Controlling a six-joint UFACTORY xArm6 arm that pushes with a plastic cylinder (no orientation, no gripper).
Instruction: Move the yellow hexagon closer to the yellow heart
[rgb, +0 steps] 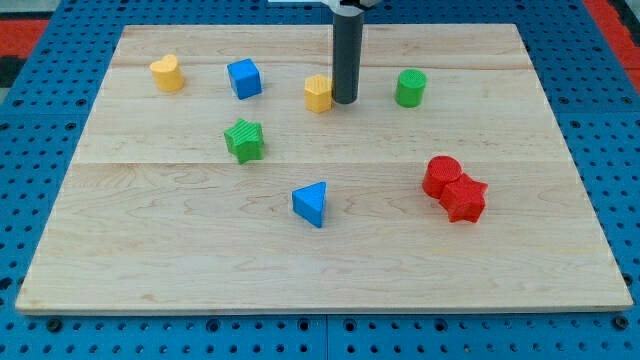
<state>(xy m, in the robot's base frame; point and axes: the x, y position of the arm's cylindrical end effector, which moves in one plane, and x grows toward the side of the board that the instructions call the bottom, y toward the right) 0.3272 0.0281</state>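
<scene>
**Rod tip set against the yellow hexagon, heart lying well off toward the view's left**

The yellow hexagon (318, 93) is taken as the landmark. My tip (344, 101) is seen just beside it on the view's right, touching it or very nearly so; a gap cannot be made out. Nothing is held by the rod, which has no jaws and can only push. The yellow heart (167, 73) is found well apart from the hexagon toward the view's left and slightly toward the top, with the blue cube (244, 78) lying between them, a little above the direct line.

The hexagon is judged to be a light, rigid block that will slide easily on the smooth wooden board (330, 250) and may turn if it is struck off-centre. Contact is best made on its right face, centred, so that it is driven leftward; the blue cube may be clipped on the way.

The rod's upper part is cut off at the view's top. The hexagon's right edge is partly hidden by the rod, and its exact outline is hard to read.
</scene>
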